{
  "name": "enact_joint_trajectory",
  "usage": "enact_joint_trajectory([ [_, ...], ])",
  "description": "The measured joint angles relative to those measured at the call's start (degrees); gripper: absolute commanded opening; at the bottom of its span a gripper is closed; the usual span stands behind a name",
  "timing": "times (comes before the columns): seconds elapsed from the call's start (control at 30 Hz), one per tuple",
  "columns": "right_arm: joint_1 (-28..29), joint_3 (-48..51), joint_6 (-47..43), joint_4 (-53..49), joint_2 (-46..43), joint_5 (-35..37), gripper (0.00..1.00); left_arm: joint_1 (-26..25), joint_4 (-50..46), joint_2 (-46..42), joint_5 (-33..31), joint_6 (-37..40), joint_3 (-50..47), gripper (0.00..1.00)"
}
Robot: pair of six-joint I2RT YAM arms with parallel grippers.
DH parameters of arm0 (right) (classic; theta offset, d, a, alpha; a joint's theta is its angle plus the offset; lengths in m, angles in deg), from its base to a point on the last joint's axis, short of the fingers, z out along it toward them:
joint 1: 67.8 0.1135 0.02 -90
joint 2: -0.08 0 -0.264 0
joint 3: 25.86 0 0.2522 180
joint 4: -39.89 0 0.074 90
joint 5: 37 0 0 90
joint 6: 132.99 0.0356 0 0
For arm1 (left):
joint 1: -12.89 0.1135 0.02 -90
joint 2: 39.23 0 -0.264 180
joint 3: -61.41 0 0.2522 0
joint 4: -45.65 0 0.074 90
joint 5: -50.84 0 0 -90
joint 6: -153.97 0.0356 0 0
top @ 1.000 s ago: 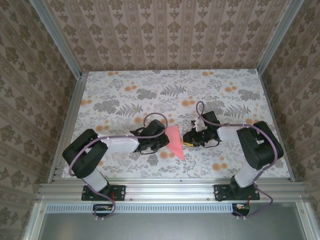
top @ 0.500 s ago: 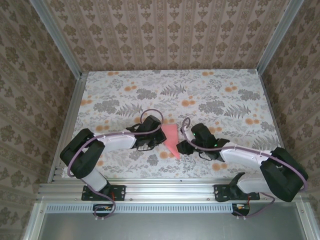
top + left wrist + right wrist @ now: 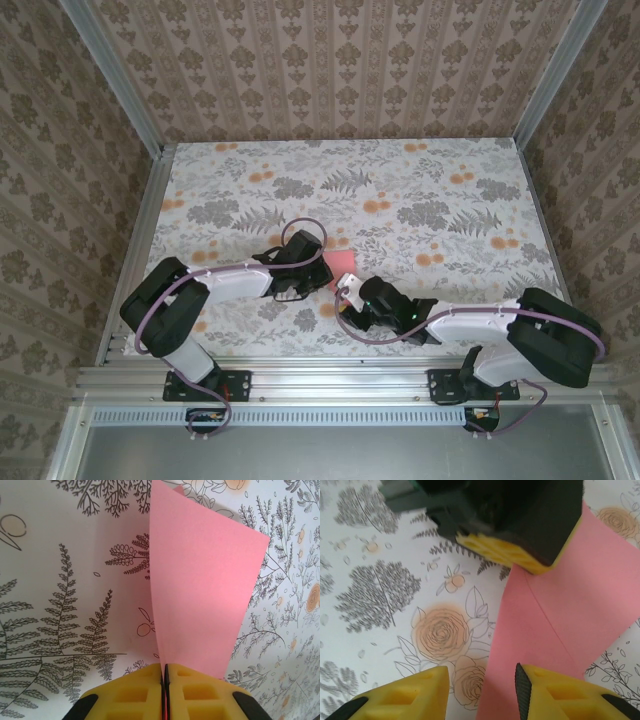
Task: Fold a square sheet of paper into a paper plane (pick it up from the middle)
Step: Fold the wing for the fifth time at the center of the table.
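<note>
The paper plane point(image 3: 342, 261) sits just on the near side of the middle of the flowered tablecloth point(image 3: 250, 190). In the top view it is a small patch of salmon pink between the two wrists.

At the left, the left arm point(image 3: 215, 287) stretches low across the cloth toward the centre, with a purple cable point(image 3: 300, 228) looping over its wrist. The left gripper point(image 3: 164, 675) is clenched on the paper. In the left wrist view its two yellow pads point(image 3: 125, 695) press together with the pink edge pinched in the seam between them. The paper rises from them as a broad, flat panel, with one straight edge on the left and a slanted corner at the upper right. Whether its far end touches the cloth cannot be told.

In the right wrist view the same paper runs from the bottom centre up to the right edge, with a fine crease line along it. The left gripper's black body and yellow pad bear on the paper at the top. An orange printed flower point(image 3: 442, 632) lies on the cloth just beside the paper's left edge.

The right gripper point(image 3: 482, 695) stands released, its yellow fingers point(image 3: 405, 697) spread apart. One finger is over bare cloth and the other over the pink, with the paper's edge between them. To the right, the right arm point(image 3: 490, 325) lies low along the near edge, reaching leftward.
</note>
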Motion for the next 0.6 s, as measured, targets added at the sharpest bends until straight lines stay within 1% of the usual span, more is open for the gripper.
enact_joint_trajectory([
  [0.4,2.47,-1.60,-6.71,4.48,9.31,7.34,0.41,0.00,0.00,0.00,0.17,0.00,0.09,0.11],
  [0.6,2.78,-2.43,-8.98,6.73,11.34,11.56,0.33,0.00,0.00,0.00,0.17,0.00,0.33,0.11],
])
